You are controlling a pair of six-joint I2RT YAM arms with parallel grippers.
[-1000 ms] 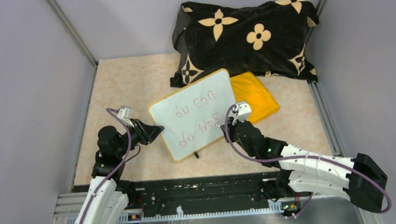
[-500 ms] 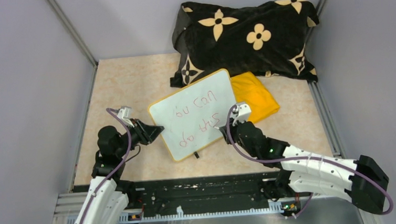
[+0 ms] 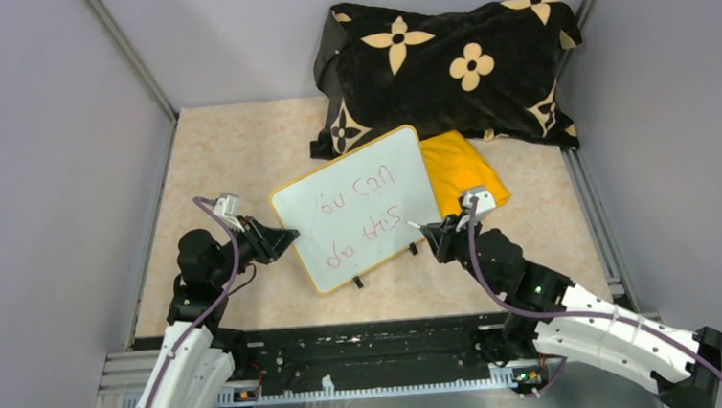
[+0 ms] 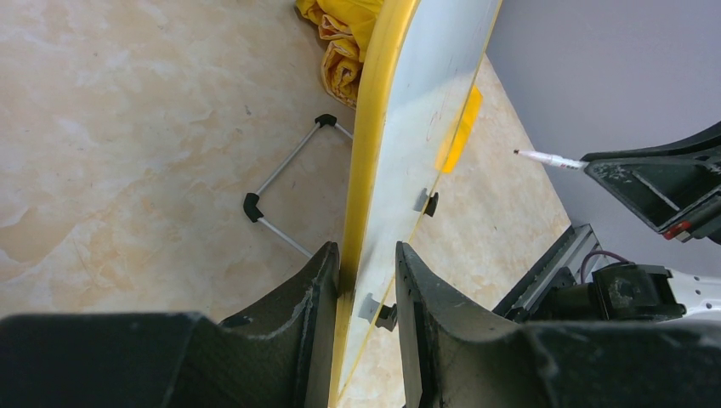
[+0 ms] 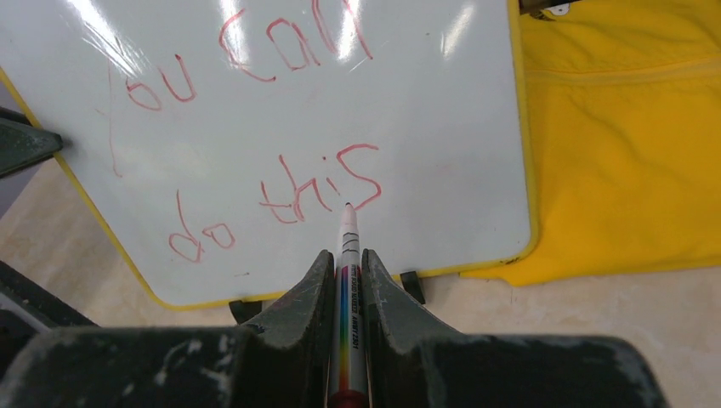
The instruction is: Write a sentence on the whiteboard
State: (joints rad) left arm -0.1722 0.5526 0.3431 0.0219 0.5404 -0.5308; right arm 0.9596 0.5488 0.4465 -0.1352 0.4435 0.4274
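1. The table (image 3: 219,156) is walled in on three sides. Bare marbled top lies left of the board and in a strip along the near edge.
2. The black flowered pillow (image 3: 443,64) fills the far right corner. The board's top corner and the yellow cloth (image 3: 475,177) cover its lower edge.
3. The whiteboard (image 3: 363,215) stands tilted mid-table, hiding the cloth's left part.
4. The right arm's elbow is cut off at the picture's corner.
5. The left gripper (image 4: 366,255) is clamped on the board's left rim.
6. The right gripper (image 5: 344,263) pinches a marker (image 5: 347,246). From the left wrist, its tip hangs clear of the board face.
7. The sentence (image 5: 285,195) reads "You can do this", though glare washes out part of the top line.
8. Two black clip feet (image 3: 356,283) sit on the lower rim.
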